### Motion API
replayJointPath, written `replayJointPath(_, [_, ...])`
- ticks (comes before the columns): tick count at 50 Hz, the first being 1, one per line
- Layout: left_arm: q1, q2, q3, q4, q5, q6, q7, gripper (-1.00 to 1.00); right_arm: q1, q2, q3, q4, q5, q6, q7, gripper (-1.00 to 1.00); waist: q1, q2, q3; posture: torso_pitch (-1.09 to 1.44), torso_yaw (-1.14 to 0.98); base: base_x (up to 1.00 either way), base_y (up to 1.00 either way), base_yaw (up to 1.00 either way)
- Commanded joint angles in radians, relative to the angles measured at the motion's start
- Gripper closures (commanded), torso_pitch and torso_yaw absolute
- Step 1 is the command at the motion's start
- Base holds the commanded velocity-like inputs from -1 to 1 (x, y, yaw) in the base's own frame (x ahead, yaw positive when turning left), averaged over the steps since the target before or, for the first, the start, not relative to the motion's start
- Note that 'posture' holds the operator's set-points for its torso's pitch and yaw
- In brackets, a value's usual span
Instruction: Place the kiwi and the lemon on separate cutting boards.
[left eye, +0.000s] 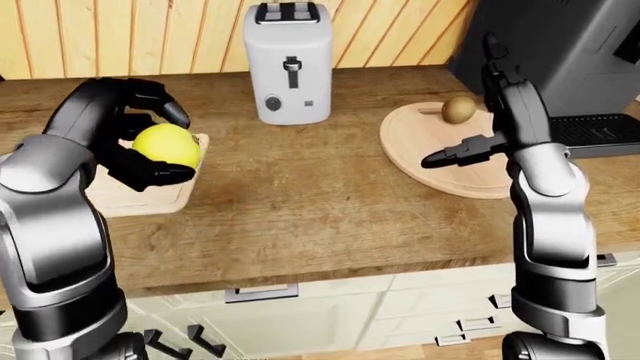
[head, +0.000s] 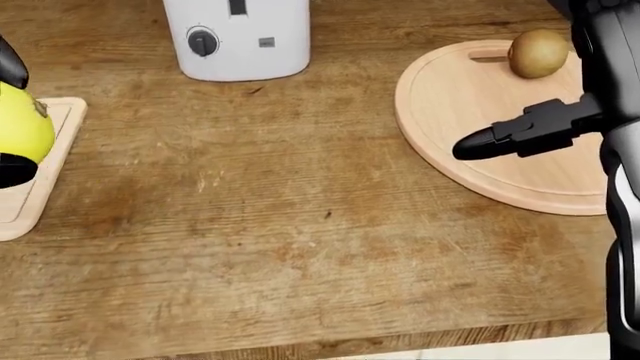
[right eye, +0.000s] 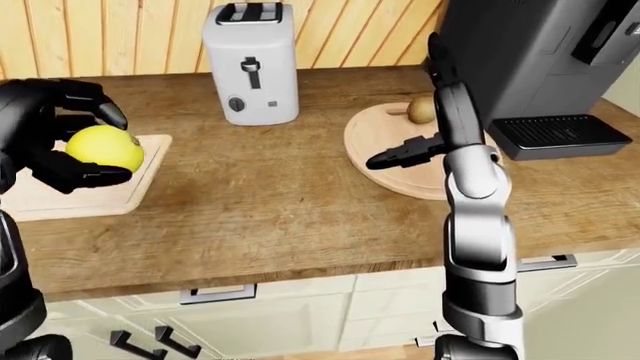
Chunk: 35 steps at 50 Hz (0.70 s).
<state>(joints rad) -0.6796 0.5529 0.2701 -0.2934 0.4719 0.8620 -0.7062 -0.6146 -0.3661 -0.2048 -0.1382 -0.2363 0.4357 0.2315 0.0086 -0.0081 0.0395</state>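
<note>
My left hand (left eye: 135, 139) is gripping the lemon (left eye: 166, 145), fingers curling over its top and under its bottom. I am holding it in the air above the rectangular cutting board (right eye: 75, 196), which is lying at the left end of the wooden counter (left eye: 300, 202); I cannot tell how far the fruit is hanging off the board. In the head view only the lemon's right edge is showing at the left border, over the board's corner.

Toward the middle, a white toaster (left eye: 290, 64) is standing upright near the top edge of the counter, against the plank wall (left eye: 200, 34), well apart from both boards.

Right of it, a round cutting board (head: 480, 127) is lying flat. The kiwi (head: 538, 52) is sitting on it, near the board's top edge by the handle slot.

My right hand (head: 515, 135) is hovering over the round board, empty, fingers stretched out and pointing to the view's left, well clear of the kiwi.

At far right, a dark coffee machine (right eye: 540, 60) is standing with its drip tray (right eye: 555, 135) just beside the round board.
</note>
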Motion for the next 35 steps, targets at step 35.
replayJointPath(35, [-0.091,0.150,0.027,0.563,-0.112,-0.373,0.254,0.65,-0.034,-0.012,-0.009,-0.060,-0.009,0.003,0.001,-1.00,-0.007,0.016,-0.034,0.00,0.00,0.00,0.00,0.00])
